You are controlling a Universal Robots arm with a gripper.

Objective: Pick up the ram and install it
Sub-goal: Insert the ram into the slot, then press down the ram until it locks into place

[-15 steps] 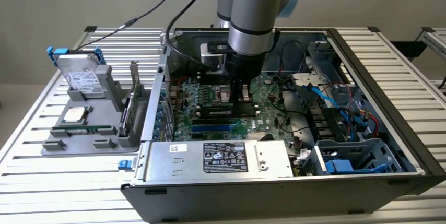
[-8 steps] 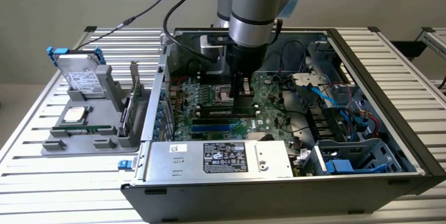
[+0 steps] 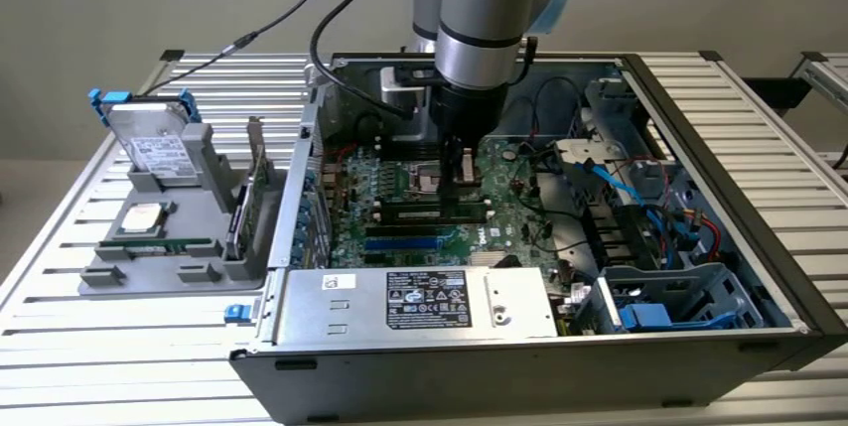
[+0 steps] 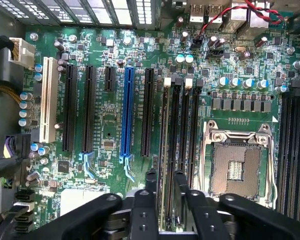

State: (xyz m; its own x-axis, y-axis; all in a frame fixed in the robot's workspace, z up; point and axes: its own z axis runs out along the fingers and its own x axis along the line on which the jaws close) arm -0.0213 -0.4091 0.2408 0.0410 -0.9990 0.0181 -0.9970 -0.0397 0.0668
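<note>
1. Hanging low inside the open PC case, gripper right over the motherboard, beside the bare CPU socket.
2. Gripper part open: fingers apart, straddling one of the long black memory slots, closed on nothing that can be seen.
3. Ram judged to be the stick standing edge-on in the memory slot between the gripper's fingers.
4. Cannot tell whether that stick already sits fully down in the slot under the fingers; too dark there.
5. Progress, as a judgement: a stick is in that slot, seating under way.
</note>
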